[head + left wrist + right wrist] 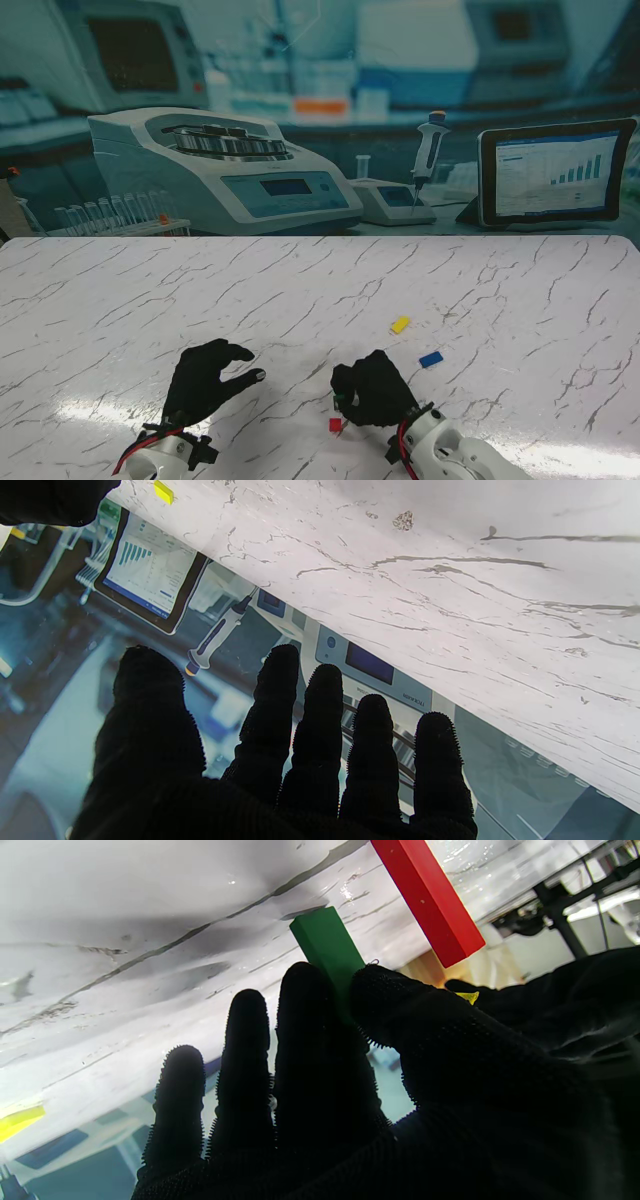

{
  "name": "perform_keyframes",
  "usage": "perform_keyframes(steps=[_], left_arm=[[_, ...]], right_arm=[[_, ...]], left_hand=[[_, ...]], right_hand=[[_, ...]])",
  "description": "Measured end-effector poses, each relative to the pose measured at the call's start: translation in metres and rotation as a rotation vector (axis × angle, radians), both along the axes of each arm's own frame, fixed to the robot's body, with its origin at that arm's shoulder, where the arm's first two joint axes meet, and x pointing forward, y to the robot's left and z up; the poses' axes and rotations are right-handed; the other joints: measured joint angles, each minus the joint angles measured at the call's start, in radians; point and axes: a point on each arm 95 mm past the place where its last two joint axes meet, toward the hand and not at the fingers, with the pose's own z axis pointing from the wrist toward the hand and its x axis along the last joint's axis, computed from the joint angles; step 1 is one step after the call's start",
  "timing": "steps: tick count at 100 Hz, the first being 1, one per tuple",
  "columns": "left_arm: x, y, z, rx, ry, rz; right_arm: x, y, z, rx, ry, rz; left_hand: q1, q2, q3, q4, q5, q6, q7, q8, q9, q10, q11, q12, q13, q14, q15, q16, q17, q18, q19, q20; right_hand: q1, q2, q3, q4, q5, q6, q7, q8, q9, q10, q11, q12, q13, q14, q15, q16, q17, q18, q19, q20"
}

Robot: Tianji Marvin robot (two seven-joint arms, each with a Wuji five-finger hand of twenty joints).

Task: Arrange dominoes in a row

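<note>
- Dominoes lie scattered on the white marble table, four of them in view, none yet in a row.
- Nearest to me is the red domino, standing on the table just beside the right hand, on its left and a little nearer; the right wrist view shows it as a long red block with one end on the marble.
- Right hand, in a black glove, is curled low over the table with the green domino pinched between the thumb and the fingers; the free end of the block touches or nearly touches the marble, I cannot tell which. From the stand only a speck of green shows at the hand's left edge.
- Left hand sits at about the same depth, well apart to the left, holding nothing; its fingers are part open and bent and the thumb is held off to the side.
- Farther from me, right of the right hand, the blue domino lies flat.
- Farther still, the yellow domino lies flat, near the blue one and to its left; it also shows small in the left wrist view.
- Beyond the far edge of the table hangs a printed laboratory backdrop.
</note>
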Motion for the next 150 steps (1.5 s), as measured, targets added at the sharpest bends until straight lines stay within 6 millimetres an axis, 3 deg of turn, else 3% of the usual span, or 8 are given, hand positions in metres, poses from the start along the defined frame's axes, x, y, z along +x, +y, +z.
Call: perform_keyframes(steps=[73,127,150], left_arm=[[0.000,0.000,0.001,-0.003,0.002,-0.001],[0.000,-0.001,0.002,-0.004,0.002,-0.002],[0.000,-0.001,0.002,-0.005,0.002,-0.003]], right_arm=[[-0.003,-0.003,-0.003,0.014,0.033,0.007],[-0.001,-0.008,-0.001,0.006,0.082,0.023],[0.000,-0.011,0.002,-0.006,0.100,0.037]], left_hand=[[0.000,0.000,0.000,0.000,0.008,0.000,0.002,0.000,0.001,0.000,0.005,0.000,0.000,0.000,0.000,0.000,0.000,0.000,0.000,0.000],[0.000,0.000,0.000,0.000,0.008,0.000,0.010,0.000,0.001,0.000,0.006,0.000,0.000,0.000,0.001,0.000,0.000,0.000,0.000,0.000],[0.000,0.000,0.000,0.000,0.008,0.000,0.012,0.000,0.001,0.000,0.006,0.001,0.000,0.000,0.003,0.000,0.000,0.000,0.000,0.000]], right_hand=[[0.026,0.038,-0.050,-0.013,-0.032,0.004,-0.052,0.000,-0.054,0.040,-0.054,0.016,-0.060,0.026,-0.001,-0.008,-0.025,0.000,-0.016,-0.001],[0.026,0.038,-0.060,-0.013,-0.057,0.029,-0.180,0.000,-0.142,0.088,-0.143,0.049,-0.118,0.065,-0.036,0.006,-0.056,0.000,-0.077,-0.008],[0.026,0.038,-0.060,-0.013,-0.057,0.029,-0.243,0.019,-0.155,0.090,-0.171,0.061,-0.137,0.074,-0.047,0.016,-0.064,0.000,-0.101,-0.008]])
